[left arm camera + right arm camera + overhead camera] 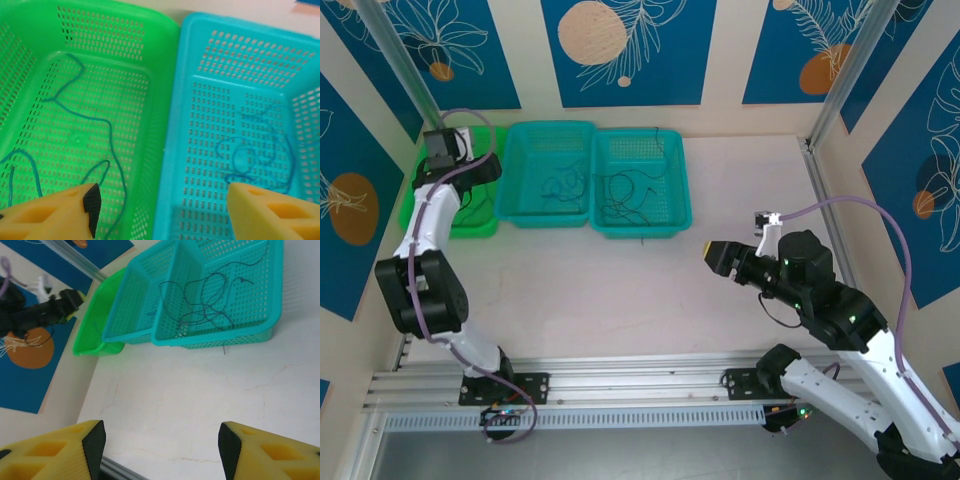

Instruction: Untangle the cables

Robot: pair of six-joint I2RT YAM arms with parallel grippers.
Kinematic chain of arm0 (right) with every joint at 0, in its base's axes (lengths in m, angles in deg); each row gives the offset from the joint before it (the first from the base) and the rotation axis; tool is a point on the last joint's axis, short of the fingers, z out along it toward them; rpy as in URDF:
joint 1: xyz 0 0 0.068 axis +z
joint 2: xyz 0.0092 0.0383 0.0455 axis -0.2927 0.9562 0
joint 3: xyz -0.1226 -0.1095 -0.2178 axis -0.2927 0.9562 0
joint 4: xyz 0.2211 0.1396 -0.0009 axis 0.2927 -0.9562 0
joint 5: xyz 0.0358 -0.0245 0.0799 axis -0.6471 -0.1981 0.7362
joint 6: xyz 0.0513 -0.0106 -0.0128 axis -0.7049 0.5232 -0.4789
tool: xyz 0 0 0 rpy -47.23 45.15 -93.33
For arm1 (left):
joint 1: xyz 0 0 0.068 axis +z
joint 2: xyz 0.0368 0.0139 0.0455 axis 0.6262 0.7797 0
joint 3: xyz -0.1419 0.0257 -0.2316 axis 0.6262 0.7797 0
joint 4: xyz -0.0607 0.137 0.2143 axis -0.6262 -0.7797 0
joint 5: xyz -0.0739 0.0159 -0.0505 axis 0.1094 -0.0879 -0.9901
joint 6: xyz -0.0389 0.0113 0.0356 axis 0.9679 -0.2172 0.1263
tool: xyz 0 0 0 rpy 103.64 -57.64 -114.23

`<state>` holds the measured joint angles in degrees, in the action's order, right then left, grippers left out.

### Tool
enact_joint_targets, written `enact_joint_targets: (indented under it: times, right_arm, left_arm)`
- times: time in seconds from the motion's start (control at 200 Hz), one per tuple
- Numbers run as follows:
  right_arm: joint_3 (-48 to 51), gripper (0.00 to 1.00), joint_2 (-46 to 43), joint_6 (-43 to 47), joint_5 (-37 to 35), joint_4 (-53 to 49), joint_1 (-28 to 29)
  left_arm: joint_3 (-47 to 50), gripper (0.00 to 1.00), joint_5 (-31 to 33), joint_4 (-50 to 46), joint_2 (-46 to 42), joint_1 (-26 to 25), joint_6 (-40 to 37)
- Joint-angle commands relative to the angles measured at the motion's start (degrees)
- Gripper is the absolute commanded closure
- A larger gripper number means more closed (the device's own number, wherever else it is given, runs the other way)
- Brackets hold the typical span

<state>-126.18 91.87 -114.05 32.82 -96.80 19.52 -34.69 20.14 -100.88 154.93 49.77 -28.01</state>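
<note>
The left basket (100, 37) is bright green with rows of small slots; the teal-blue cable (112, 150) in it looks dark against it. The middle basket (240, 55) and the right basket (225, 337) are turquoise with the same slots, one holding a blue cable (250, 172), the other a black cable (205, 302). The left gripper (160, 210) and the right gripper (160, 445) have yellow fingers (50, 452) with black inner faces. The table (200, 400) is off-white with faint tan veins. The wall panels (660, 80) are deep blue with white line-drawn leaves and orange discs.
</note>
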Motion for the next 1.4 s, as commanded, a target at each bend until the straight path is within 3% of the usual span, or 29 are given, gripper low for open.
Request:
enact_joint_targets:
  times: [0.0, 0.09, 0.205, 0.4, 0.54, 0.645, 0.755, 0.825, 0.925, 1.05, 1.22, 1.315, 1.395]
  right_arm:
    - [2.56, 0.32, -0.19, 1.51, -5.83, 0.34, -1.05]
    - [3.95, 0.27, 0.39, 3.05, -10.31, 0.79, -2.88]
    - [6.41, 0.20, 1.04, 7.22, -15.01, 3.30, -6.55]
    - [15.26, 0.19, 3.89, 15.23, -13.93, 15.48, -15.95]
    - [21.05, 0.16, 7.95, 18.73, -13.17, 23.30, -22.29]
    - [25.01, 0.13, 10.83, 25.83, -15.42, 31.23, -22.84]
    - [28.62, 0.07, 16.05, 29.96, -20.03, 40.33, -24.01]
    - [29.21, 0.00, 21.54, 29.82, -19.76, 45.31, -25.87]
    - [29.53, 0.01, 30.50, 30.77, -18.27, 54.97, -27.36]
    - [31.69, 0.01, 40.47, 32.88, -17.53, 71.74, -28.42]
    - [31.66, 0.00, 41.33, 36.24, -14.41, 73.76, -27.39]
    - [35.10, 0.01, 39.56, 37.45, -9.48, 79.07, -29.49]
    - [33.50, 0.01, 40.29, 36.07, -4.59, 76.73, -33.05]
  left_arm:
    - [4.18, 0.31, -5.25, 4.73, -10.01, -1.24, 5.75]
    - [9.81, 0.31, -7.20, 7.58, -17.55, -3.90, 9.46]
    - [17.67, 0.30, -4.92, 9.01, -27.89, -11.25, 10.76]
    - [35.23, 0.26, 7.84, 10.46, -44.28, -27.61, 10.17]
    - [45.86, 0.16, 17.74, 12.34, -49.90, -32.66, 6.62]
    - [50.50, 0.12, 22.24, 14.43, -49.65, -32.89, 2.43]
    - [57.34, 0.05, 26.68, 24.23, -50.46, -32.79, -3.62]
    - [60.13, 0.01, 29.98, 29.14, -49.50, -32.43, -6.84]
    - [62.57, 0.00, 31.07, 35.44, -45.65, -30.54, -9.25]
    - [65.08, 0.00, 27.21, 44.33, -39.18, -26.89, -9.66]
    - [66.59, 0.00, 19.57, 53.91, -29.86, -19.61, -8.68]
    - [66.13, 0.00, 16.29, 58.45, -26.46, -16.75, -8.98]
    - [65.18, 0.00, 14.67, 63.21, -21.88, -14.87, -8.57]
